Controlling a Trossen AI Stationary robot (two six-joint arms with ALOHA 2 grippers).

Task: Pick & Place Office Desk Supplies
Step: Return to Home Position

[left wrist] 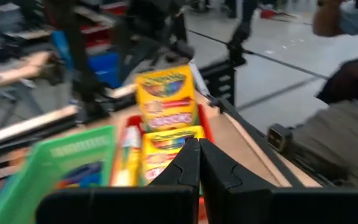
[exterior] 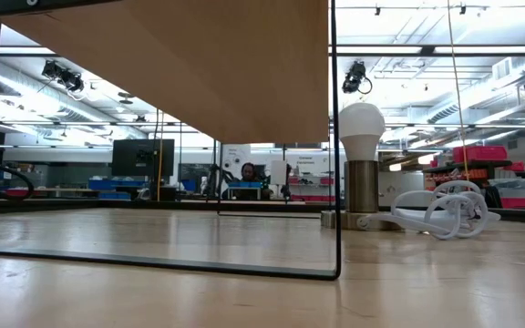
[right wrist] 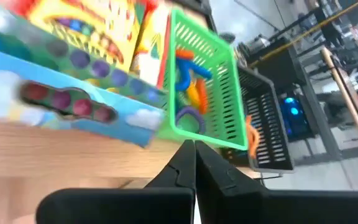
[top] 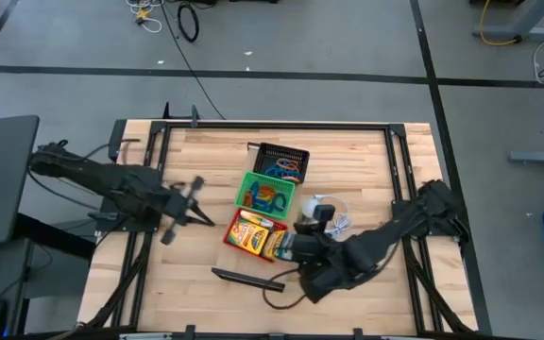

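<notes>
seen from above, three mesh trays stand in a slanted row, each just beside the next. the black mesh tray [top: 281, 148] at the far end holds a few blue and orange loop-shaped clips [top: 287, 168]. the green mesh tray [top: 243, 194] in the middle holds more of them in blue, orange and purple. the red mesh tray [top: 227, 238] at the near end holds yellow and green card crayon boxes [top: 253, 232] side by side. the left gripper [top: 198, 212] hangs just left of the green and red trays, apart from both. its wrist view shows its two dark fingers [left wrist: 188, 162] pressed together with nothing between them, pointing at the crayon boxes. the right gripper [top: 296, 247] is at the right side of the red tray, close to the crayon boxes. its fingers [right wrist: 182, 162] also meet tip to tip and hold nothing. in its wrist view a flat pale blue pack with a row of purple and red dots [right wrist: 73, 93] stands tilted in the red tray, over its right edge, too blurred to tell more. a white light bulb on a metal cylinder base [exterior: 361, 123] stands on the pale wooden table [exterior: 244, 292] near the green tray, with a white coiled cable [exterior: 449, 211] beside it. in the low view a long pale wooden board [exterior: 199, 64] spans overhead on a thin black frame [exterior: 335, 182]. whether the trays rest on that board cannot be told.
</notes>
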